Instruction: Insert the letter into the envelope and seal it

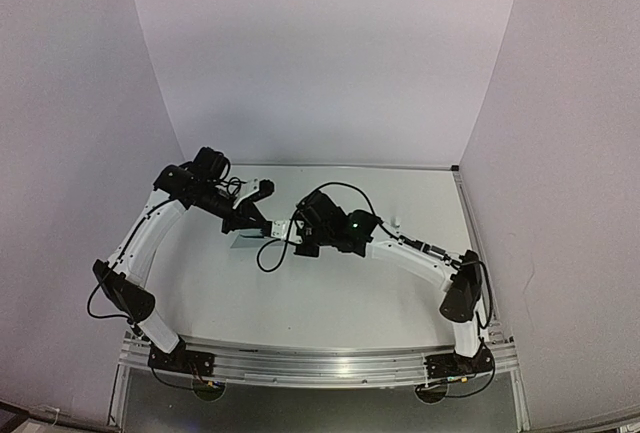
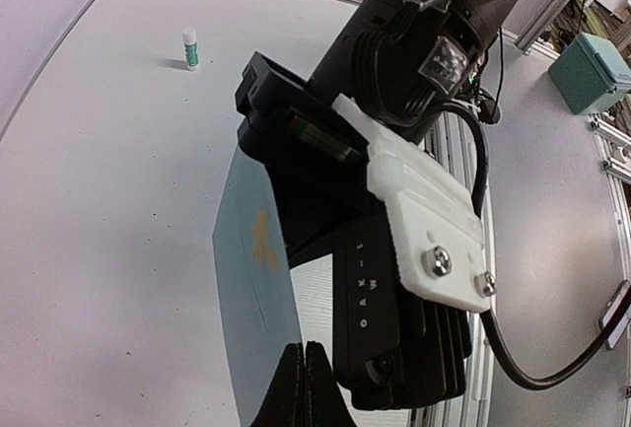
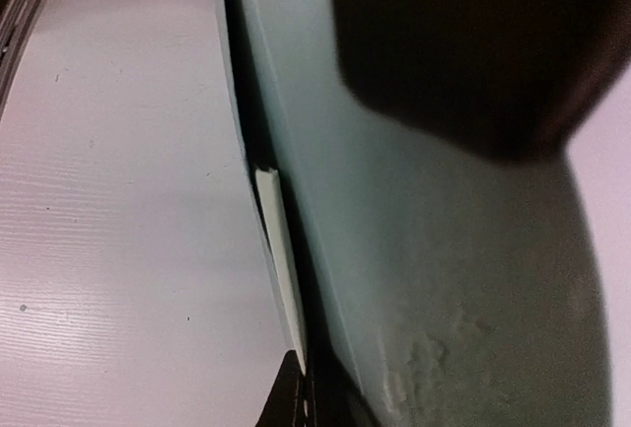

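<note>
Layout as you will find it:

1. Flat white rectangular tabletop [image 1: 330, 303]: carries everything listed below.
2. Pale teal rectangular paper envelope [image 2: 251, 279]: left of the tabletop's centre, between the two arms.
3. Cream paper letter [image 3: 280, 249]: you see only a narrow edge, in the gap along the envelope's side.
4. Left gripper [image 2: 304, 376]: fingertips together on the envelope's near edge.
5. Right gripper [image 3: 294, 399]: directly over the envelope, reaching in from the right.
6. Small white cylindrical plastic tube [image 2: 190, 48]: upright on the tabletop, well apart from the envelope, beyond it in the left wrist view.
</note>
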Tool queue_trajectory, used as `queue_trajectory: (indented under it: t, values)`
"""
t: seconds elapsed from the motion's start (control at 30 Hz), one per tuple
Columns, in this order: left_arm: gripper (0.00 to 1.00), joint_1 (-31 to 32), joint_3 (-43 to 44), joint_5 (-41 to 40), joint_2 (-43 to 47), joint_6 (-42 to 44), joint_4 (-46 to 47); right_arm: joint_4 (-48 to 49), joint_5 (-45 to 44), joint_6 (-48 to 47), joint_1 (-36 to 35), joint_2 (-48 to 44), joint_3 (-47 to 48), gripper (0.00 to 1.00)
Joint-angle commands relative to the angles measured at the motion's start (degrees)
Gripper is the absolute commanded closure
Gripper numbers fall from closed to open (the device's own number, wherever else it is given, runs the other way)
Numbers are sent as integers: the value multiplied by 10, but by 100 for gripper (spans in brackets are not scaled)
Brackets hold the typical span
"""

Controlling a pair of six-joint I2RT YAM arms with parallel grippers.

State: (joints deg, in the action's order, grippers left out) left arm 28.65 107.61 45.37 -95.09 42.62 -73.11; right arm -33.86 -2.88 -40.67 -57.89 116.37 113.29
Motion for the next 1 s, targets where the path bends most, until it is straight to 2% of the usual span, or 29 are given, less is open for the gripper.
queue_trajectory:
  t: [0.0, 0.3, 0.4, 0.67, 0.97]
  values:
    - [100, 3, 45, 60, 10, -32, 13, -6, 24, 16, -3, 31, 19, 97]
    - [100, 2, 45, 63, 10, -38, 14, -5, 41, 31, -2, 42, 12, 97]
    - [100, 2, 32, 54, 12, -37, 17, -5, 44, 41, -3, 35, 20, 93]
    - [100, -17, -61, 2, 36, -32, 58, -4, 67, 75, -7, -33, 24, 68]
    - [100, -22, -86, -9, 37, -45, 83, -4, 116, 175, -6, -137, -49, 36]
